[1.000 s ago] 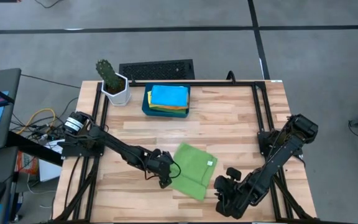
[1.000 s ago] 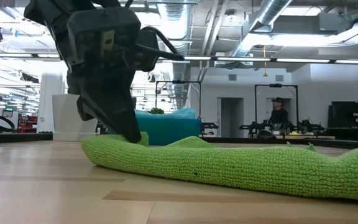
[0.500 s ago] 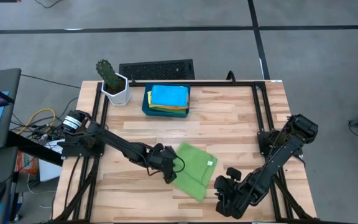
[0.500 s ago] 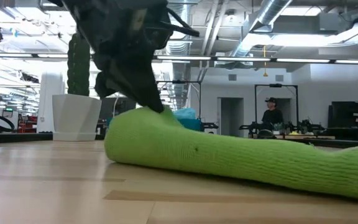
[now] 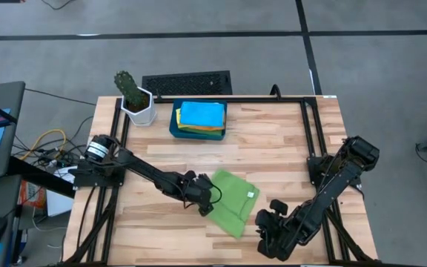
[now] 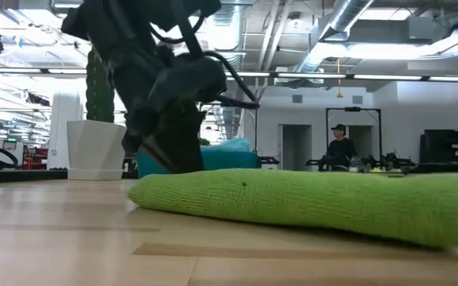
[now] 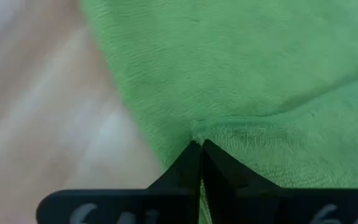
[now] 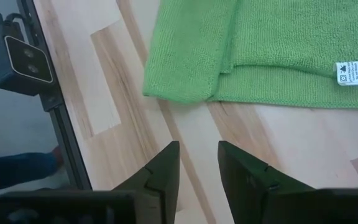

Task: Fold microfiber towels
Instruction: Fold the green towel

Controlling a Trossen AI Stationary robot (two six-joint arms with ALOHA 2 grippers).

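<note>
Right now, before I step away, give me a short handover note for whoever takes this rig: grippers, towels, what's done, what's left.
Left gripper: shut on the left edge of the green towel, mid-table, pulling a fold over.
Right gripper: open, holding nothing, parked near the table's front edge, right of the middle, beside the towel.
Other towels: stacked in the teal tray at the back, sky-blue towel on top, yellow and orange edges showing beneath.
Done: green towel partly folded, white label showing.
Left: finish this fold, release, then fold the tray towels.

Bare table (image 5: 280, 152) lies between tray (image 5: 175, 127) and green towel (image 5: 232, 200); cactus pot (image 5: 137, 108) blocks the far-left corner.
</note>
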